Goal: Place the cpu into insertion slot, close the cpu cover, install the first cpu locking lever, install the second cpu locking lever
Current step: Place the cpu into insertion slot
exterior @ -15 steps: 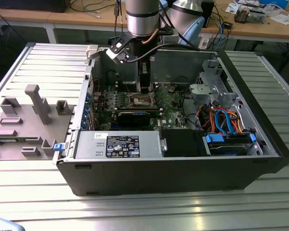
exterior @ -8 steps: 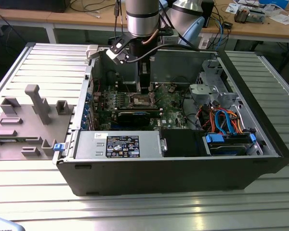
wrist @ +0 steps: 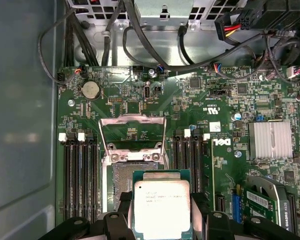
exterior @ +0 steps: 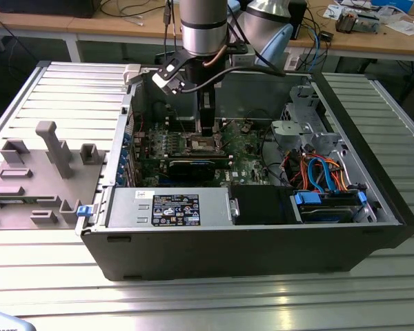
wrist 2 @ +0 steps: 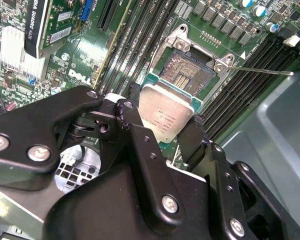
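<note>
Pincer grasps the cpu by two edges, held close over the open insertion slot.

A white maker's logo on the green motherboard; faint lettering, too small to read, on the cpu; a fine-print sticker on the power supply

The cpu hides part of the insertion slot, and the jaws cover the cpu's side edges.

Round coin battery, finned silver heatsink, orange and blue cables, grey power supply.
</note>
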Robot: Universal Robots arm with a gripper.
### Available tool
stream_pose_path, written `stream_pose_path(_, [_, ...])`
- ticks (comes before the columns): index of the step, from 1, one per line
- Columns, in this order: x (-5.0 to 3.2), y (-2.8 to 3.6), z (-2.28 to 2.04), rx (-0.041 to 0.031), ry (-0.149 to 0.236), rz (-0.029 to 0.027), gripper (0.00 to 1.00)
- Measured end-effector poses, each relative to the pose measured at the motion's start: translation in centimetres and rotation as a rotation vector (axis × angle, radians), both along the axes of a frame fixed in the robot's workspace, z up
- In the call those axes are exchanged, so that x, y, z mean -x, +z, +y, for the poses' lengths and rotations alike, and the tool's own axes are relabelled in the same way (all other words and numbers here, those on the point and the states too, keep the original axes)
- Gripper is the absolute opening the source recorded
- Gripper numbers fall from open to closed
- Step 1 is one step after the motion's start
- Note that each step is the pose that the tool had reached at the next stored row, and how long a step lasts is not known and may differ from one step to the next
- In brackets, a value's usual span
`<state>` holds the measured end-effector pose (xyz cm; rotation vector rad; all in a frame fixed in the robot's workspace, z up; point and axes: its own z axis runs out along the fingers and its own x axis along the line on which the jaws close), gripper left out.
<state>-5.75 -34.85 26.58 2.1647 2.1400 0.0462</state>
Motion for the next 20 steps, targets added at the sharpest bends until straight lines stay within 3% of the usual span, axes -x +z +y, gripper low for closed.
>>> stream_pose_path(20, [0.0,-0.35,0.0,0.0,0.0,0.0,0.55])
